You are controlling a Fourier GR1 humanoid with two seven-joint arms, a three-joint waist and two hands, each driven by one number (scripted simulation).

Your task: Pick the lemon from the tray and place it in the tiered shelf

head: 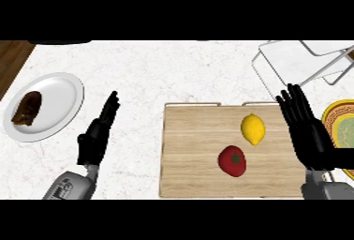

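Observation:
A yellow lemon (253,129) lies on the wooden tray (190,154), toward its upper right. Just below it on the same tray sits a red tomato (233,161). The white wire tiered shelf (304,61) stands at the back right of the counter. My right hand (306,133) is open, fingers straight and pointing away, just off the tray's right edge and a short way right of the lemon. My left hand (95,133) is open too, fingers straight, resting left of the tray. Neither hand holds anything.
A white plate (55,98) with a dark brown piece of food (27,108) sits at the left. A yellow patterned plate (342,123) shows at the right edge, partly behind my right hand. Dark wood (12,58) borders the counter's upper left.

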